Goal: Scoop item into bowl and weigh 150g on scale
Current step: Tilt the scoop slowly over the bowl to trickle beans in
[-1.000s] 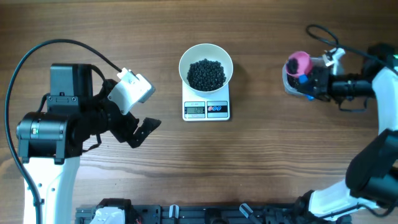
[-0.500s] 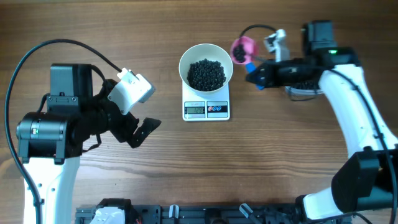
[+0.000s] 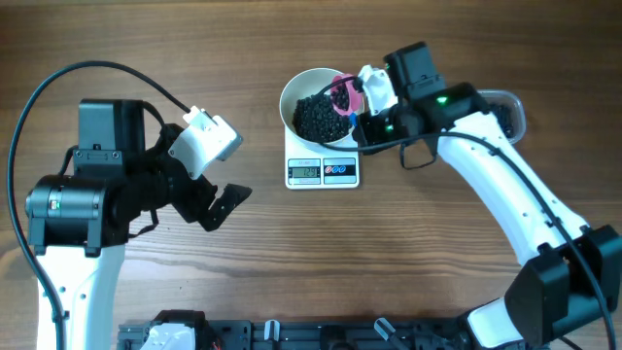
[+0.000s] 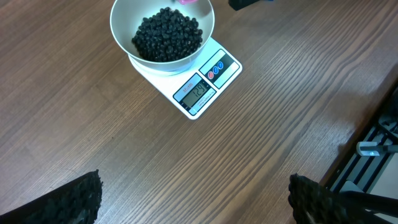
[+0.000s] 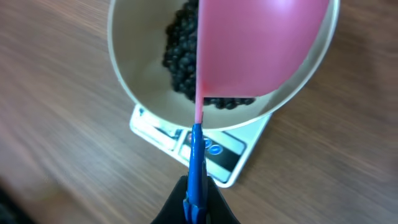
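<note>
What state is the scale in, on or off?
On: in the left wrist view the scale shows dark digits on its display, too small to read reliably, while the bowl of beads sits on it.

scale [image 3: 323,171] digits too small, tub [image 3: 513,105] mostly behind arm

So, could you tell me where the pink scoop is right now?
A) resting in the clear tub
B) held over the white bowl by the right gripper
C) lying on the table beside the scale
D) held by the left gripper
B: the pink scoop is tilted above the bowl of black beads on the scale, its blue handle clamped in the right gripper.
</note>
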